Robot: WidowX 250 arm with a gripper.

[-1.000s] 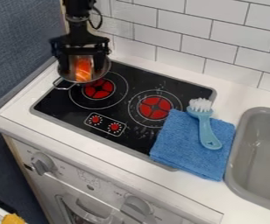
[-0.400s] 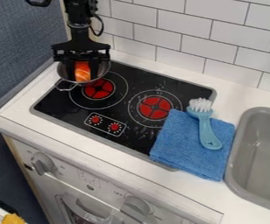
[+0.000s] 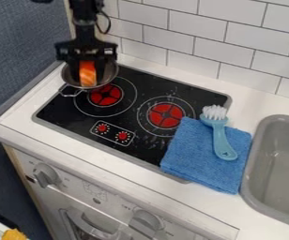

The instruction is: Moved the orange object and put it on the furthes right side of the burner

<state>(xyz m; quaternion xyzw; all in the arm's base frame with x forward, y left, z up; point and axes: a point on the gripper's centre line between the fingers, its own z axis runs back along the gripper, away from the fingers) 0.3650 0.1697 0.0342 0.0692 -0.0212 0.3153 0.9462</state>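
The gripper [image 3: 88, 71] hung over the pot [image 3: 112, 75], its jaws drawn in and gripping the orange object [image 3: 87, 75], one dark finger to each side. The exact contact was hard to make out — black against the pot's shadowed inside — and the object's top was lost up between the jaws. The pot's far rim was partly hidden behind them, and its bottom could not be seen well enough to tell whether the object touched it. Just below the jaws, toward the camera, lay the left burner [image 3: 105, 94], partly covered by the pot. Well to the right of the jaws were the right burner [image 3: 166, 116], then the towel [image 3: 197, 171] with the brush [image 3: 220, 140] on it, and the sink [image 3: 252, 199], cut off by the edge.
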